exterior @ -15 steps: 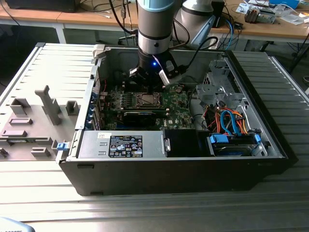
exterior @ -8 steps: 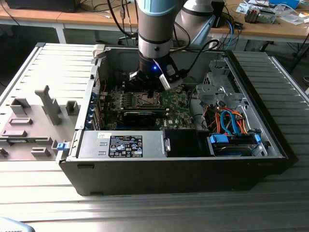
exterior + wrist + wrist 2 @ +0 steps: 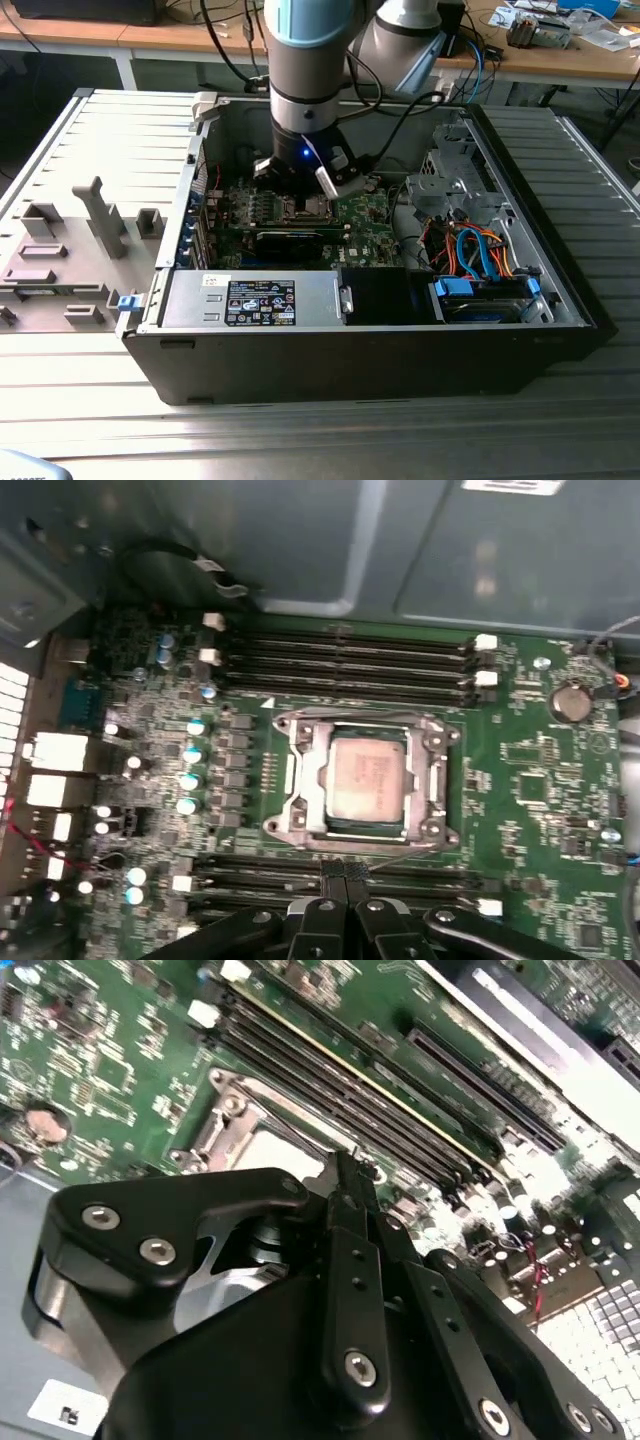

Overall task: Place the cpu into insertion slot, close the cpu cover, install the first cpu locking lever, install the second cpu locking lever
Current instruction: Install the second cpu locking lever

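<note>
The cpu (image 3: 367, 777) lies flat in the insertion slot (image 3: 283, 825) on the green board (image 3: 540, 810), silvery-grey face up. The cpu cover (image 3: 437, 770) lies down around it as a metal frame. Thin wire levers run along two sides of the socket, one (image 3: 365, 716) beside the memory slots and one (image 3: 400, 848) on the gripper's side. My gripper (image 3: 345, 872) is shut, fingertips together with nothing between them, just off the socket's edge by that second lever. In the second wrist view the gripper (image 3: 345, 1172) stands right next to the cpu (image 3: 275, 1150). The exterior view has the gripper (image 3: 303, 195) low over the socket.
The board sits deep in an open computer case (image 3: 360, 350) with tall walls. Memory slots (image 3: 350, 660) flank the socket on two sides. A long black card (image 3: 290, 240), a grey power supply (image 3: 250, 297) and a drive cage with orange and blue cables (image 3: 480, 250) crowd the arm.
</note>
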Controlling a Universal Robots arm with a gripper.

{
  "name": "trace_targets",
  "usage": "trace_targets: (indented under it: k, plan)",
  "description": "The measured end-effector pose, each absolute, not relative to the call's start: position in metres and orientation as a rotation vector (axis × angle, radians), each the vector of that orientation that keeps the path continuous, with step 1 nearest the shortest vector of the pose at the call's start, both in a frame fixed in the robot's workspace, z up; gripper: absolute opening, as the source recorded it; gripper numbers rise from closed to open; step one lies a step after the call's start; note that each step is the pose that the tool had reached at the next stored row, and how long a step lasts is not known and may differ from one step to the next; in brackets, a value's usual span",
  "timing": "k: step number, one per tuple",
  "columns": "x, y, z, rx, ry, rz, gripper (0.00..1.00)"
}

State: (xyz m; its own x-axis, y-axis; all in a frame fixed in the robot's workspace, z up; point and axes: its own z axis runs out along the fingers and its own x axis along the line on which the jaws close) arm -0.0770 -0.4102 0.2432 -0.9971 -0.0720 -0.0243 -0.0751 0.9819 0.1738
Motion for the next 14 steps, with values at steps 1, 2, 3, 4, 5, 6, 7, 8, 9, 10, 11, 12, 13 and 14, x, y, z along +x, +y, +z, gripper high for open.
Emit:
trace_targets:
  k: [1, 2, 3, 4, 5, 6, 7, 8, 9, 10, 11, 12, 13, 14]
  plan:
    - [-0.079, -0.410, 0.242, -0.116, 3.109, 0.276, 0.11]
    - [-0.081, -0.410, 0.241, -0.116, 3.109, 0.278, 0.11]
    - [-0.084, -0.410, 0.239, -0.115, 3.109, 0.280, 0.11]
    - [-0.085, -0.410, 0.237, -0.115, 3.109, 0.281, 0.11]
    - [-0.087, -0.410, 0.236, -0.115, 3.109, 0.282, 0.11]
    - [-0.088, -0.410, 0.233, -0.115, 3.109, 0.283, 0.11]
    - [-0.089, -0.410, 0.230, -0.115, 3.109, 0.283, 0.11]
    - [-0.089, -0.410, 0.229, -0.115, 3.109, 0.283, 0.11]
    - [-0.090, -0.410, 0.226, -0.116, 3.109, 0.283, 0.11]
    - [-0.090, -0.410, 0.225, -0.116, 3.109, 0.283, 0.11]
    - [-0.091, -0.410, 0.225, -0.116, 3.109, 0.283, 0.11]
    - [-0.091, -0.410, 0.224, -0.116, 3.109, 0.283, 0.11]
    - [-0.092, -0.410, 0.223, -0.115, 3.109, 0.283, 0.11]
    - [-0.092, -0.410, 0.223, -0.115, 3.109, 0.283, 0.11]
